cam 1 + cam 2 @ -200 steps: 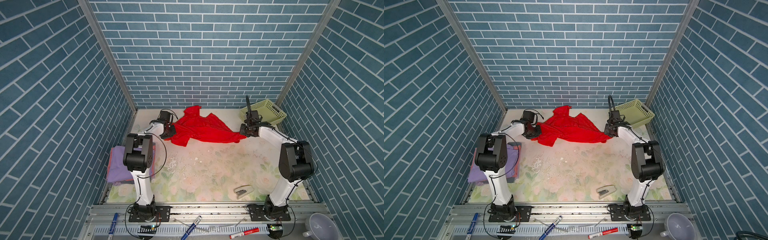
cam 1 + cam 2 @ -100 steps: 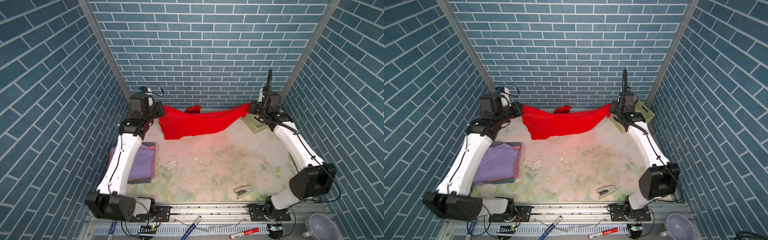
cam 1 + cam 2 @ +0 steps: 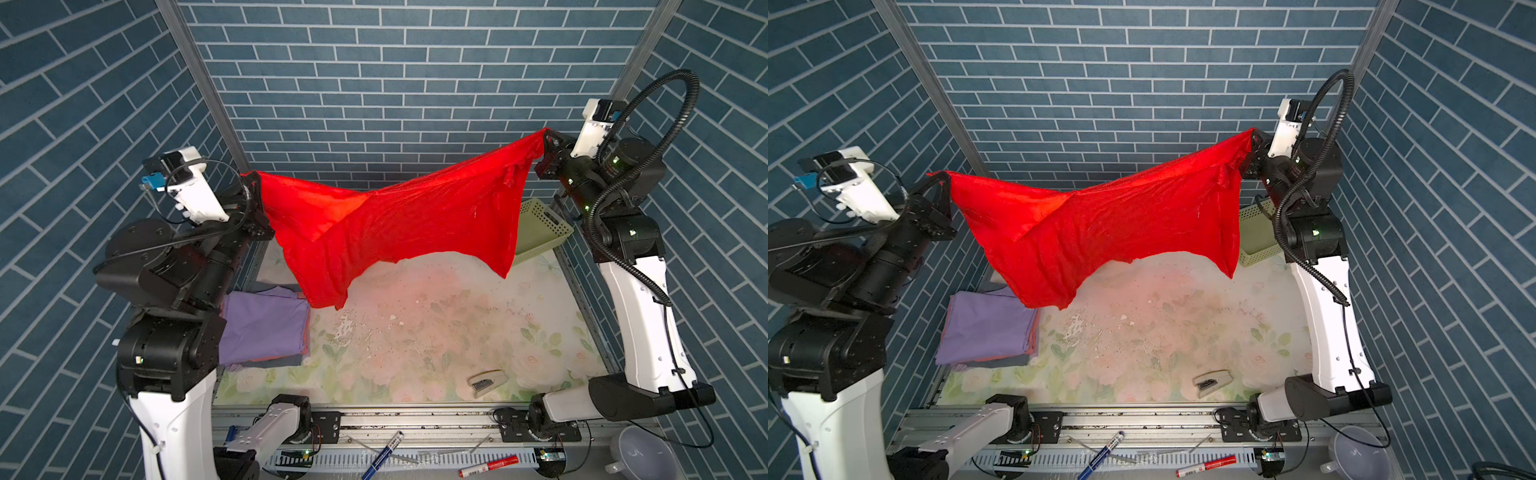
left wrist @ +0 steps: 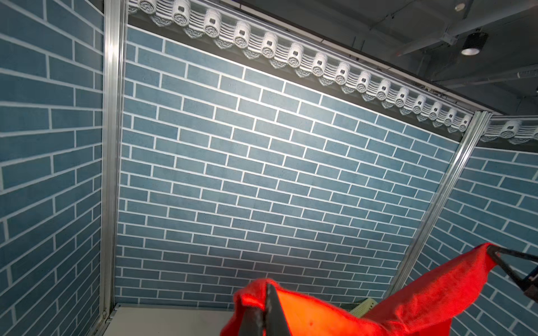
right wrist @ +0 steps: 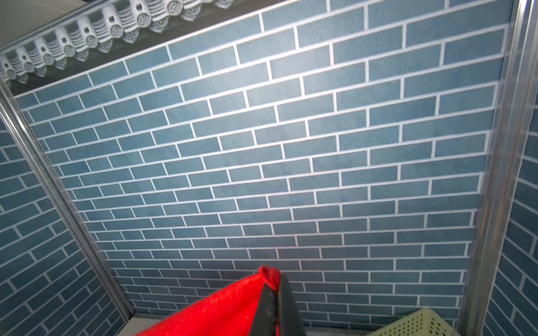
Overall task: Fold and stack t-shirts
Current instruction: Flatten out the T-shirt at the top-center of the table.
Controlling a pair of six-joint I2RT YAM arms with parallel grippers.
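A bright red t-shirt (image 3: 399, 228) (image 3: 1100, 232) hangs spread in the air between both arms, high above the table. My left gripper (image 3: 252, 183) (image 3: 944, 178) (image 4: 267, 288) is shut on the shirt's left corner. My right gripper (image 3: 545, 137) (image 3: 1252, 135) (image 5: 273, 279) is shut on the right corner, held higher. The cloth sags in the middle, and its lower edge hangs free above the table. A folded stack with a lavender-purple t-shirt (image 3: 266, 324) (image 3: 988, 324) on top lies at the table's left edge, partly under the left arm.
A pale yellow-green perforated basket (image 3: 536, 226) (image 3: 1254, 237) (image 5: 419, 324) stands at the back right, partly behind the red cloth. A stapler (image 3: 486, 380) (image 3: 1210, 380) lies near the front right. White crumbs dot the floral table cover (image 3: 436, 324). Brick walls close in on three sides.
Both arms rose and drew apart with the red t-shirt. It went from a heap on the table to a sheet stretched in the air.
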